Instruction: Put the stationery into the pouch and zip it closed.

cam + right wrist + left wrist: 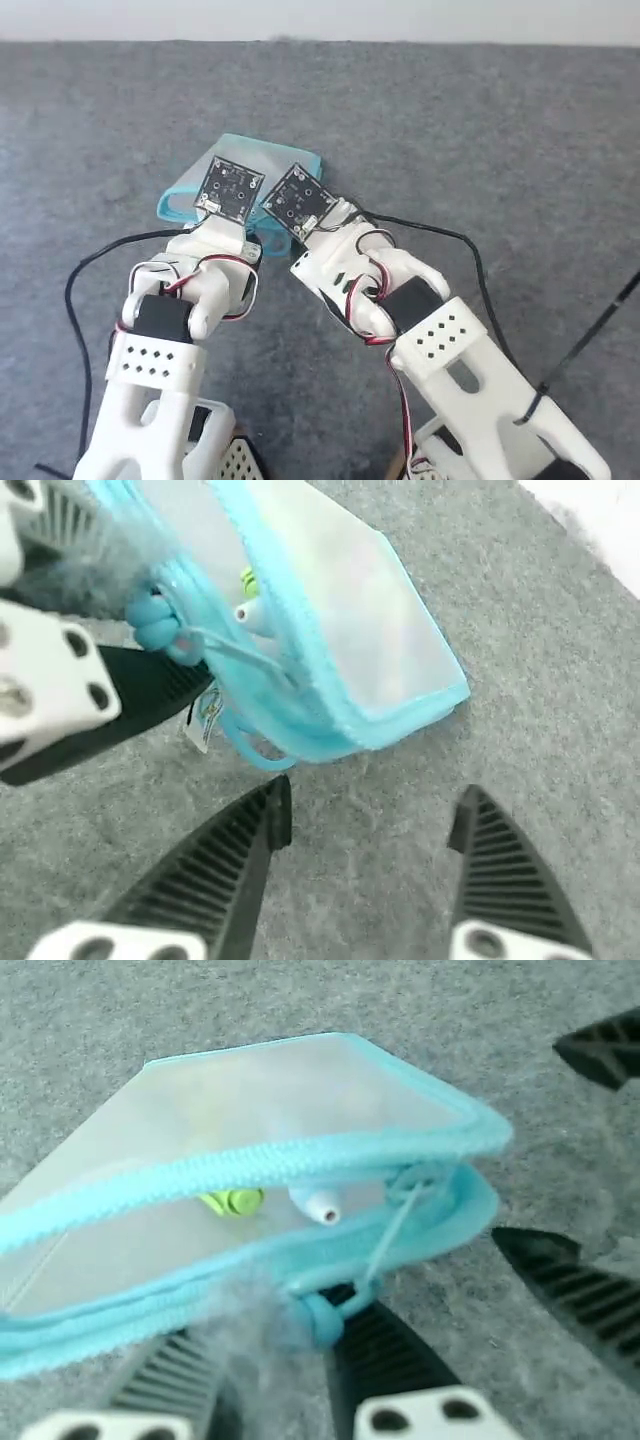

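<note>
Grey felt-like carpet [500,150] covers the whole table, with a strip of pale wall [300,20] along the far edge. In the high view both white arms lean in side by side, and the light blue pouch [262,160] lies on the carpet just beyond their wrists.

In close from the left wrist, the pouch mouth is gaping: the zip [250,1160] is not run shut, and its two blue edges stand well apart. Inside lie a white pen tip [320,1203] and, right beside it, a yellow-green piece [232,1201], both seen through the open mouth.

The left gripper [265,1345] is at the near lip of the pouch. Its fingers are drawn in on that lower blue edge, which sits pinched between them. The blue bead [318,1320] of the zip cord rests against one black finger, and the thin cord runs up from it to the end of the zip.

Over to the right wrist view: the right gripper [375,795] is part open, with its two black ribbed fingers well apart and bare carpet between them. It holds nothing and touches nothing, sitting just beside the pouch's closed corner, near a small tag [205,715] hanging off the pouch's edge.
</note>
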